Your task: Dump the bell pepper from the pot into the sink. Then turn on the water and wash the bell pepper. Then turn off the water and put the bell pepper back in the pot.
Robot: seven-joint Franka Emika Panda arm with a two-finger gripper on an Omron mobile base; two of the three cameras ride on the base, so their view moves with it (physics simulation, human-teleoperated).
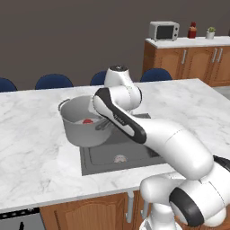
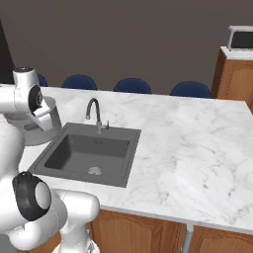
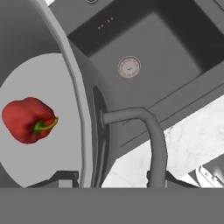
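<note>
A white marble counter [image 2: 188, 148] carries the dark sink [image 1: 105, 157] with its pale drain [image 3: 129, 67] and gooseneck faucet [image 2: 94, 111]; blue chairs [image 2: 132, 86] line its far edge, and a microwave [image 1: 163, 30] sits on wooden cabinets [image 1: 188, 58]. The pot [image 1: 81, 126] is over the sink's left rim, holding the bell pepper [image 3: 29, 120]. The gripper [image 1: 102, 126] is at the pot's near handle [image 3: 144, 131]; I cannot tell whether it grips.

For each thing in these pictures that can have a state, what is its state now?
bell pepper: inside the pot, on its bottom.
pot: tilted, partly over the sink's left edge.
sink: dry, nothing in the basin.
faucet: off, no water runs.
drain: uncovered.
gripper: at the pot's near loop handle; open or shut, I cannot tell.
microwave: door closed.
</note>
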